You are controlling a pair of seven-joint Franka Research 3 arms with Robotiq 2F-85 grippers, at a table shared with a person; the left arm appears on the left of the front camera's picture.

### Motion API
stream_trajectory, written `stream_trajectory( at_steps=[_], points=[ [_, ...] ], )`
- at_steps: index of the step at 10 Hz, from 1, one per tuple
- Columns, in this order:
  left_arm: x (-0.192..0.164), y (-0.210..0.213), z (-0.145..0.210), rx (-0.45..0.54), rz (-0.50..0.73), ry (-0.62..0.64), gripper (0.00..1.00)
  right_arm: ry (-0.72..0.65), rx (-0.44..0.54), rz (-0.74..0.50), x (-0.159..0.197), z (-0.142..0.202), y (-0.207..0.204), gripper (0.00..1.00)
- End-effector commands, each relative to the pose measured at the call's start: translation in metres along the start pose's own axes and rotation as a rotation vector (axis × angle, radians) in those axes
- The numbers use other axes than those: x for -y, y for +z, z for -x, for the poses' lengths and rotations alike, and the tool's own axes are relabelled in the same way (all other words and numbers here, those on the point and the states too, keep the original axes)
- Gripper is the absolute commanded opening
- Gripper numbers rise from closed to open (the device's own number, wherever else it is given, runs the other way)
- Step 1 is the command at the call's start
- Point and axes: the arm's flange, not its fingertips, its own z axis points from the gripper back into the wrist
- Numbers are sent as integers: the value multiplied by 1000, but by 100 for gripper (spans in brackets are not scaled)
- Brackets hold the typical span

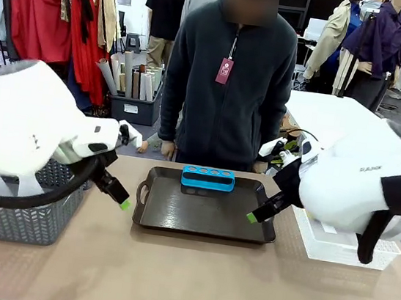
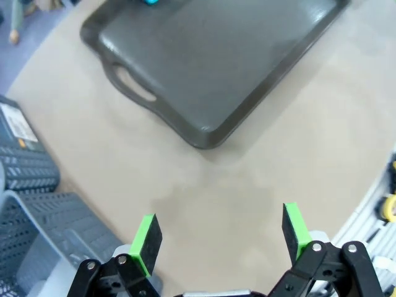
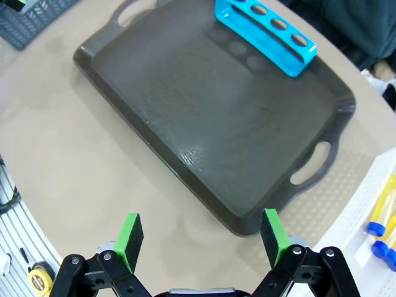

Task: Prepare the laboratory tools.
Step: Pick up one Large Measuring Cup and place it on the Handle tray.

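**Barely started: rack empty, both claws empty**

Front view: a dark tray (image 1: pixel 206 217) lies in the middle of the table (image 1: pixel 183 281). A blue rack (image 1: pixel 208 178) stands on its far edge, and all four of its holes are empty. The rest of the tray is bare. The left claw (image 1: pixel 121 200) hangs just off the tray's left handle and the right claw (image 1: pixel 252 216) hangs over its right side. From this angle I cannot tell how wide either one stands. A grey basket (image 1: pixel 23 208) sits at the left end of the table and a white basket (image 1: pixel 343 246) at the right. A person (image 1: pixel 227 87) stands at the far side, just behind the tray.

Left wrist view: the left claw's pads are spread wide with nothing between them. It is poised above bare table, with the tray's handle ahead and the grey basket beside it.

Right wrist view: the right claw is also spread wide and empty, above the tray's near corner. Yellow tubes (image 3: pixel 377 230) with blue caps lie in the white basket at the picture's right edge, well apart from the rack.

My judgement is that nothing has been set out yet. The tubes have not gone into the rack, and the other tools have not been laid on the tray.
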Motion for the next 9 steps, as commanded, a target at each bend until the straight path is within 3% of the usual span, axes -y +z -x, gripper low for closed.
stream_trajectory(
  at_steps=[1, 5, 9],
  points=[
    [-10, 25, -11, 44, 79, -50, 100, 41, 23, -49, 13, 2, 17, 100],
    [-10, 56, -34, 98, 43, -98, 100, 65, 53, -29, 31, -2, 59, 100],
    [-5, 61, -34, 90, 35, -81, 100, 39, 46, -26, 22, 0, 55, 100]
  ],
)
